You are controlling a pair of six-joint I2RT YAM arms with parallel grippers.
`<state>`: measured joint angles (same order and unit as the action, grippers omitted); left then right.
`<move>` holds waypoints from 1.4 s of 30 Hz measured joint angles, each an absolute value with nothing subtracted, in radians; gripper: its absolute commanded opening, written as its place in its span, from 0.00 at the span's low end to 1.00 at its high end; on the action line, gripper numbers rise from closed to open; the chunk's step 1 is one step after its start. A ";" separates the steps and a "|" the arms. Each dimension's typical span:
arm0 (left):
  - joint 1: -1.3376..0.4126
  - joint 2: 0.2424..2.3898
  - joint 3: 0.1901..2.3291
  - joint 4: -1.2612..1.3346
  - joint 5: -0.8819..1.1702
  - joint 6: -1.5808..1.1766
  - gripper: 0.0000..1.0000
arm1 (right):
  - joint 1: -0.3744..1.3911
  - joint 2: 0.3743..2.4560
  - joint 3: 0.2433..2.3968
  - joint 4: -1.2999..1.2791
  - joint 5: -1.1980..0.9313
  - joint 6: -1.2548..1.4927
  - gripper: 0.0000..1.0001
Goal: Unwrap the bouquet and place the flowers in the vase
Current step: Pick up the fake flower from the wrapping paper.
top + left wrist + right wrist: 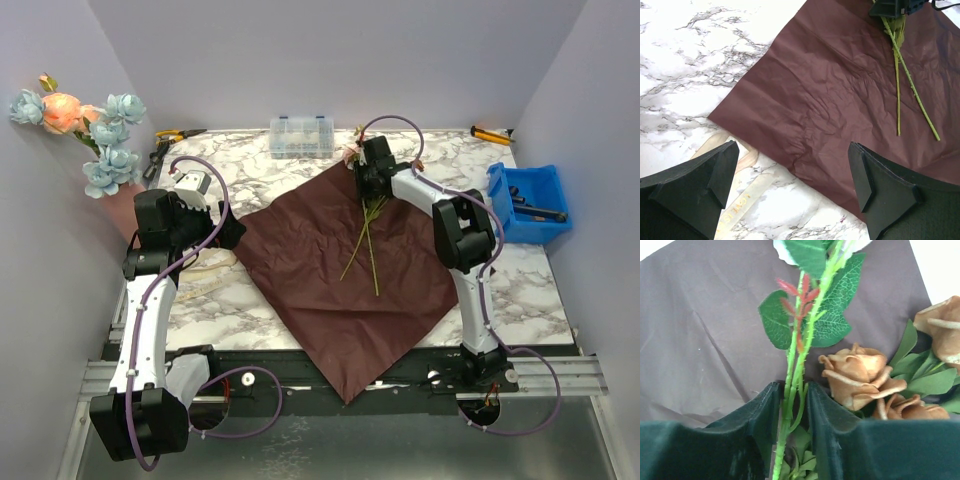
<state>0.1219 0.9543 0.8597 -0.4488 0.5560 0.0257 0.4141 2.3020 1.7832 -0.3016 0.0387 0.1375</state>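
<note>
The maroon sheet (320, 270) (830, 85) (700, 315) lies spread flat on the marble table. A few flowers lie on it, thin green stems (368, 245) (897, 85) (807, 325) pointing toward me and pink blooms (860, 372) at the sheet's far corner. My right gripper (372, 178) (792, 395) is closing in on the stems just below the blooms, a pad on either side. My left gripper (228, 232) (794, 160) hangs wide open over the sheet's left corner, holding nothing. The salmon vase (120, 218) stands at far left, mostly hidden behind my left arm, with pink and blue flowers (85, 125) in it.
A beige ribbon (200, 270) (747, 192) lies loose on the marble under my left gripper. A blue bin (528, 200) sits at the right edge. Along the back stand a clear compartment box (301, 137), yellow pliers (178, 133) and an orange tool (492, 133).
</note>
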 measured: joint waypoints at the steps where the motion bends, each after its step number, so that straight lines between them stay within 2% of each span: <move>1: 0.122 0.954 0.860 -0.449 0.556 0.026 0.99 | 0.416 2.302 1.783 -0.302 0.038 0.136 0.23; 6: 0.122 0.954 0.860 -0.448 0.556 0.026 0.99 | 0.426 2.302 1.789 -0.319 0.032 0.134 0.07; 11: 0.122 0.954 0.860 -0.442 0.556 0.025 0.99 | 0.416 2.246 1.764 -0.345 -0.064 0.149 0.04; 17: 0.122 0.954 0.860 -0.443 0.556 0.023 0.99 | 0.373 2.048 1.717 -0.332 -0.332 0.196 0.01; 22: 0.122 0.954 0.860 -0.443 0.563 0.019 0.99 | 0.300 1.916 1.698 -0.255 -0.648 0.275 0.01; 26: 0.122 0.954 0.861 -0.443 0.611 0.004 0.99 | 0.251 1.861 1.614 -0.135 -0.919 0.394 0.01; 31: 0.120 0.970 0.896 -0.440 0.741 -0.049 0.99 | 0.249 1.813 1.417 0.116 -1.150 0.624 0.01; 37: 0.111 0.995 0.926 -0.375 0.892 -0.168 0.97 | 0.256 1.773 1.230 0.522 -1.285 1.008 0.00; 42: 0.091 1.021 0.926 -0.239 0.980 -0.362 0.92 | 0.256 1.746 1.168 0.726 -1.309 1.221 0.01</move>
